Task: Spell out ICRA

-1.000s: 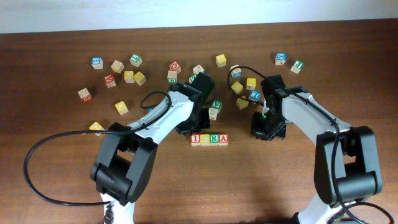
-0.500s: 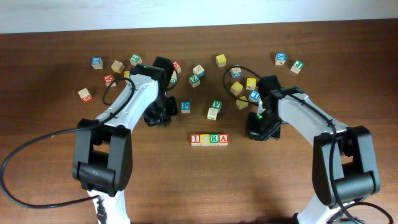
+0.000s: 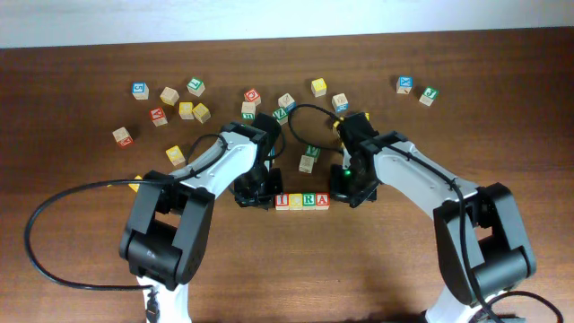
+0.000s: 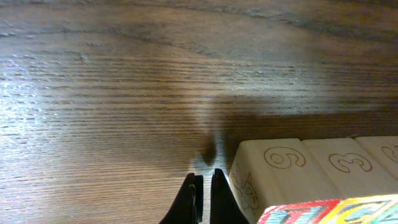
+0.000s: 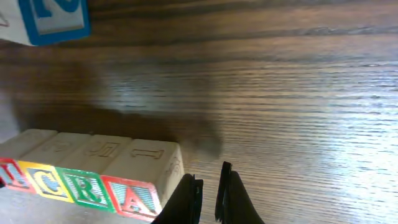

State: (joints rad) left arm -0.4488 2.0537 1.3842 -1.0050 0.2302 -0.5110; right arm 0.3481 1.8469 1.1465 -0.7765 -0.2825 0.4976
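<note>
ICRA (image 3: 302,201) lies in a row on the counter (image 3: 377,260) between our left gripper (image 4: 206,178) and right gripper (image 5: 209,175) (both clenched, empty); we should squeeze inward evenly, lightly.

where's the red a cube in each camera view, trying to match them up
overhead: red A cube, right end of the ICRA row, just below the picture's centre.
left wrist: not in it; the row runs off the right edge first.
right wrist: lower left, right end of the row.
shared landmark: the ICRA row itself, in all three views.
</note>
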